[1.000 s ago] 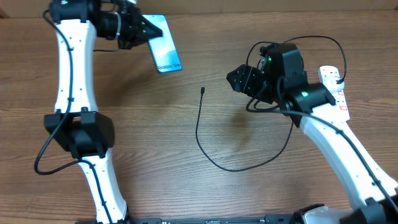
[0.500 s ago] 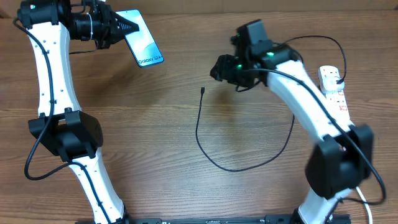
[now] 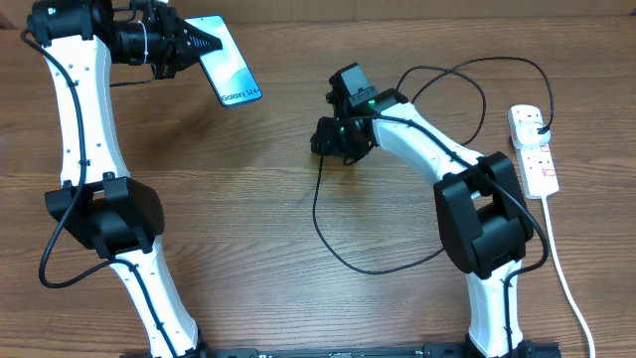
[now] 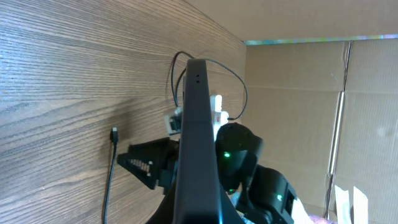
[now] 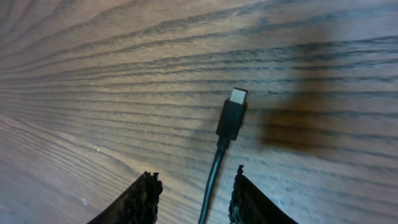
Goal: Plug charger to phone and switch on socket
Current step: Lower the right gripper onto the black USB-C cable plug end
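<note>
The phone [image 3: 231, 68] sits in the left gripper [image 3: 202, 45] over the far left of the table [image 3: 248, 249]. The charger [image 3: 315, 214] loops across the middle, its connector end lying on the table just beyond the parted fingertips of the right gripper [image 3: 325, 139]. The socket [image 3: 534, 151] lies at the right edge, well apart from the phone.

Matt wood-grain table [image 3: 248, 219], glossy phone [image 3: 231, 72], blk matt charger [image 5: 231, 118]
</note>
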`<state>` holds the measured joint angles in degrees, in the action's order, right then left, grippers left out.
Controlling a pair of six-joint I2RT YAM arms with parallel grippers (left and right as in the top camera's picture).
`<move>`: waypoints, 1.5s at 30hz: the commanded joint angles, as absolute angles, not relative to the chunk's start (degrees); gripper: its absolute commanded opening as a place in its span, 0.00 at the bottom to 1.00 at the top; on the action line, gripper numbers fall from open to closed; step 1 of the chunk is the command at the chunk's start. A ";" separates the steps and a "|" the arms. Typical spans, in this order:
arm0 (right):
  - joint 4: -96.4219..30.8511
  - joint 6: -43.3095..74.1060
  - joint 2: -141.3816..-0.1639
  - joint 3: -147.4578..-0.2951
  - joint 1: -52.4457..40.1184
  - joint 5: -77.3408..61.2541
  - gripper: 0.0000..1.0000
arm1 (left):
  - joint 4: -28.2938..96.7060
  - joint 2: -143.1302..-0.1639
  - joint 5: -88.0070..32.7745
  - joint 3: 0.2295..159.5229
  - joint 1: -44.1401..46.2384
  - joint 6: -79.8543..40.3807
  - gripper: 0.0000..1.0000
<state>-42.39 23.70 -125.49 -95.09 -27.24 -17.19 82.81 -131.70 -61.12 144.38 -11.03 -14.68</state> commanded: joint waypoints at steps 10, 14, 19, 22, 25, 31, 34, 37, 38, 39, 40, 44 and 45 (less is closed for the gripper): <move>-40.21 27.24 -128.07 -95.64 -27.64 -15.07 0.34 | 83.02 -131.52 -63.92 145.12 -11.60 -15.46 0.04; -39.64 28.56 -128.07 -95.13 -27.64 -15.07 0.34 | 83.37 -131.52 -63.88 145.10 -11.60 -15.44 0.04; -38.52 30.24 -128.07 -94.11 -27.64 -15.05 0.34 | 84.97 -131.52 -61.93 145.12 -11.60 -15.44 0.04; -38.52 30.24 -128.07 -94.08 -27.64 -15.05 0.34 | 85.80 -131.52 -60.88 145.12 -11.60 -15.42 0.04; -38.39 30.24 -128.07 -94.08 -27.68 -15.05 0.34 | 85.91 -131.52 -60.95 145.12 -11.60 -15.44 0.04; -38.41 30.96 -128.07 -94.06 -27.68 -15.05 0.33 | 85.93 -131.50 -60.95 145.12 -11.60 -15.44 0.04; -38.35 31.99 -128.07 -94.06 -27.70 -15.05 0.30 | 85.93 -131.52 -60.93 145.10 -11.60 -15.44 0.04; -38.22 31.97 -128.07 -94.06 -27.70 -15.03 0.30 | 85.93 -131.52 -60.93 145.12 -11.60 -15.44 0.04; -38.20 31.97 -128.07 -94.06 -27.70 -15.03 0.30 | 85.93 -131.50 -60.93 145.12 -11.60 -15.44 0.04; -38.20 31.97 -128.07 -94.06 -27.70 -15.03 0.30 | 85.93 -131.52 -60.93 145.12 -11.60 -15.44 0.04; -38.20 31.97 -128.07 -94.06 -27.70 -15.03 0.30 | 85.93 -131.52 -60.93 145.12 -11.60 -15.44 0.04; -38.22 31.97 -128.07 -94.06 -27.70 -15.03 0.30 | 85.93 -131.52 -60.93 145.12 -11.60 -15.44 0.04; -38.22 31.94 -128.07 -94.06 -27.70 -15.03 0.30 | 85.93 -131.50 -60.93 145.10 -11.60 -15.44 0.04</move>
